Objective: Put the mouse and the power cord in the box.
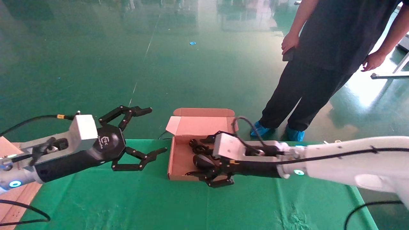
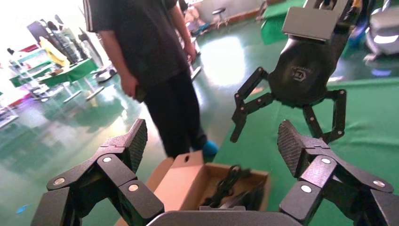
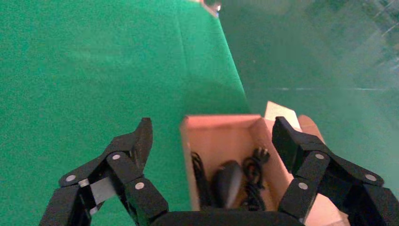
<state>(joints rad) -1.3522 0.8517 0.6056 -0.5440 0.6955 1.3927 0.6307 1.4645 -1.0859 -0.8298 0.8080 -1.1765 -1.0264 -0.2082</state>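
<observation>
The brown cardboard box (image 1: 176,159) stands open mid-table, its lid (image 1: 201,125) tipped back. Inside lie the black mouse (image 1: 202,162) and, farther back, the coiled power cord (image 1: 196,146). My right gripper (image 1: 198,157) hangs open over the box's right side, holding nothing. In the right wrist view the mouse (image 3: 227,181) lies between its thin cable (image 3: 200,173) and the power cord (image 3: 256,167), inside the box (image 3: 221,129) and below the open right gripper (image 3: 212,127). My left gripper (image 1: 156,130) hovers open and empty, left of the box. The left wrist view has the left gripper (image 2: 211,132) facing the box (image 2: 181,181).
A person (image 1: 319,64) in dark clothes and blue shoe covers stands just beyond the table's far right edge. Flat cardboard (image 1: 12,198) lies at the table's left edge. The green cloth (image 1: 127,198) covers the table in front of the box.
</observation>
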